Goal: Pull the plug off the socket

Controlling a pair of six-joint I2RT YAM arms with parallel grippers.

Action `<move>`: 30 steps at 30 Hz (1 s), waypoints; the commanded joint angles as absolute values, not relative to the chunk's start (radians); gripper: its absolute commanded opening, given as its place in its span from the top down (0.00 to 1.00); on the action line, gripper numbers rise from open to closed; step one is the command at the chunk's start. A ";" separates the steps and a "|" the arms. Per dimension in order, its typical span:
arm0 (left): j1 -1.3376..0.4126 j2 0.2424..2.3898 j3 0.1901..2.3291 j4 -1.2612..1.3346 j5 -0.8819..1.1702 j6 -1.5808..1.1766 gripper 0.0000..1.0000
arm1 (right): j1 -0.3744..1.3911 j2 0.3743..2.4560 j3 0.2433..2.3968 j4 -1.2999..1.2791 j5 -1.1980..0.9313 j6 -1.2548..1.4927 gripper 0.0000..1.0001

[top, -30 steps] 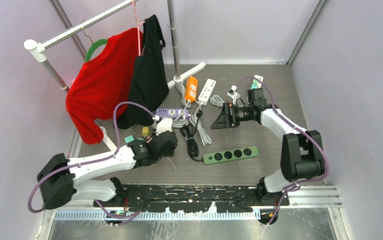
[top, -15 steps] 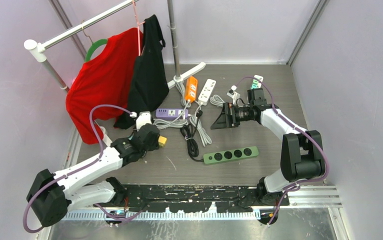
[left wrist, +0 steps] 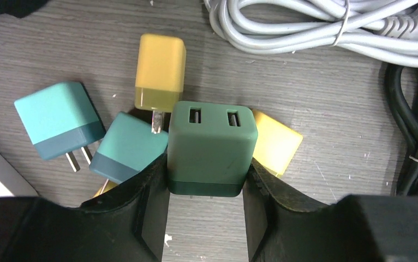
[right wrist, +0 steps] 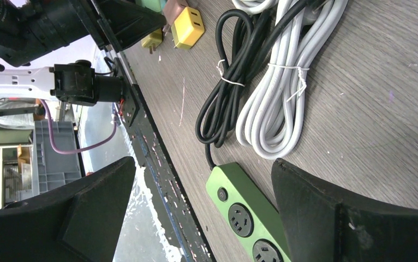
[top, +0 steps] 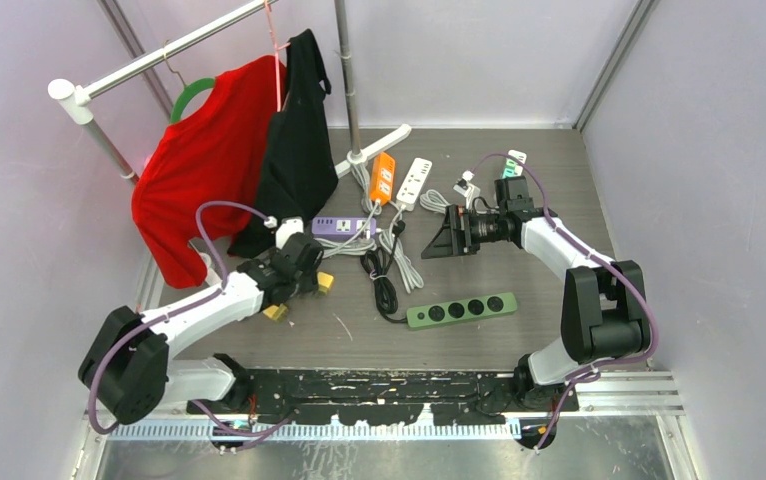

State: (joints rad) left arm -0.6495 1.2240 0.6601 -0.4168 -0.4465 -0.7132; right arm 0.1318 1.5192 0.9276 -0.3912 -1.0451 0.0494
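Footage from above puts my left arm [top: 209, 305] beside the purple socket strip [top: 339, 226]. Left wrist: jaws pinch the green plug [left wrist: 211, 147], free of any socket, over loose chargers [left wrist: 160, 71], likely for dropping. Right wrist: jaws gape idle, facing the green strip [right wrist: 245, 213].

Table [top: 289, 345] carries green power strip [top: 461, 309], cords [top: 384, 270], plugs [left wrist: 59, 120].

Left of the green power strip [top: 461, 310] the tabletop [top: 359, 340] lay bare up to the loose plugs [left wrist: 160, 71], which crowded around the dark green plug [left wrist: 212, 142] in the left gripper [left wrist: 207, 172]. Behind the strip, coiled black cable [top: 384, 288] and grey cable [top: 406, 260] blocked the way. To its right the tabletop stood open.
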 commanded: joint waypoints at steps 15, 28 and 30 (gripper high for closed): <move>-0.618 1.317 0.740 -0.346 -0.429 -0.666 0.59 | 0.134 1.502 0.961 -0.390 -1.054 0.023 0.00; -0.617 1.242 0.741 -0.374 -0.388 -0.672 0.33 | 0.135 1.497 0.964 -0.396 -1.052 0.014 0.00; -0.617 1.219 0.738 -0.379 -0.367 -0.673 0.32 | 0.135 1.495 0.967 -0.406 -1.048 0.002 0.00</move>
State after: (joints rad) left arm -0.6212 1.2964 0.7048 -0.3897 -0.3973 -0.6724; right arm 0.1318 1.5188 0.9276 -0.3935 -1.0451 0.0341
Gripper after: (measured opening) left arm 0.675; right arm 0.996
